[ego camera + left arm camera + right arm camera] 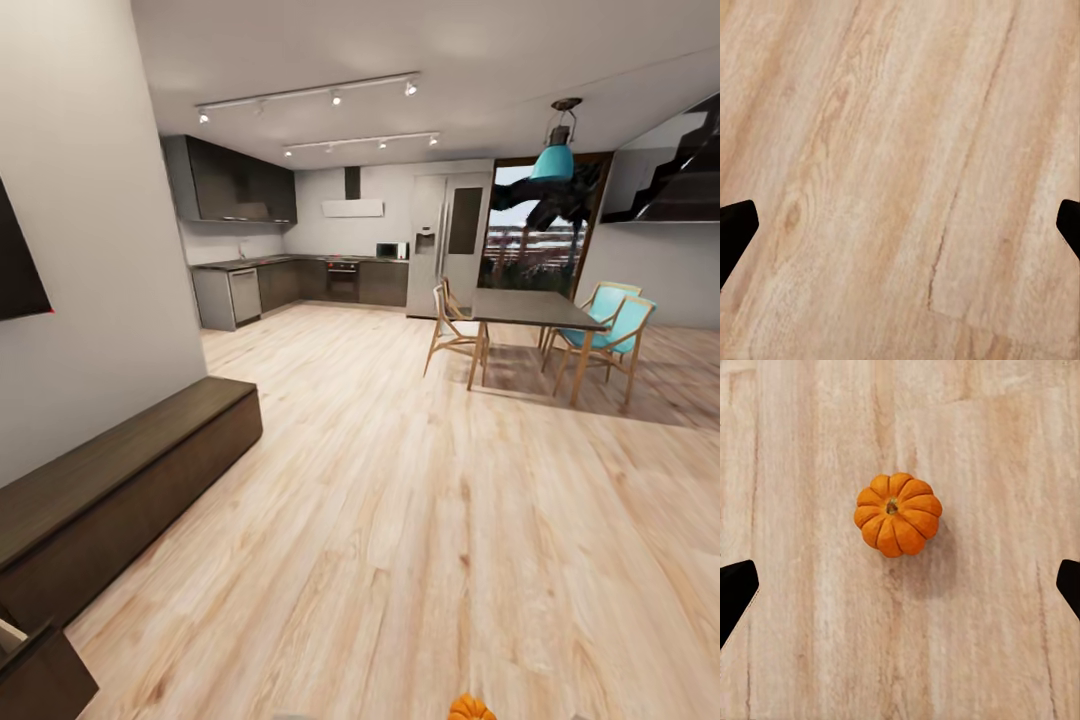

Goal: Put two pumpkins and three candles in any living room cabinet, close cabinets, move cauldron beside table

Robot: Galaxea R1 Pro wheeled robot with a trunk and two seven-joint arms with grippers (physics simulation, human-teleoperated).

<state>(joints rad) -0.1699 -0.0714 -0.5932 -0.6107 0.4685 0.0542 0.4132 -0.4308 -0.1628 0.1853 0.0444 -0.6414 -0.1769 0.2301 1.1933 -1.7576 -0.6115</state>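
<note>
The head camera looks forward across the room, the floor (pixel 400 560) running ahead. Each wrist camera faces straight down on floor planks; the right one sees the pumpkin (pixel 898 514), below its gripper (pixel 900 585), shared with the head view's bottom edge

No legible text, label, brand, number or sign on any surface in view.
</note>
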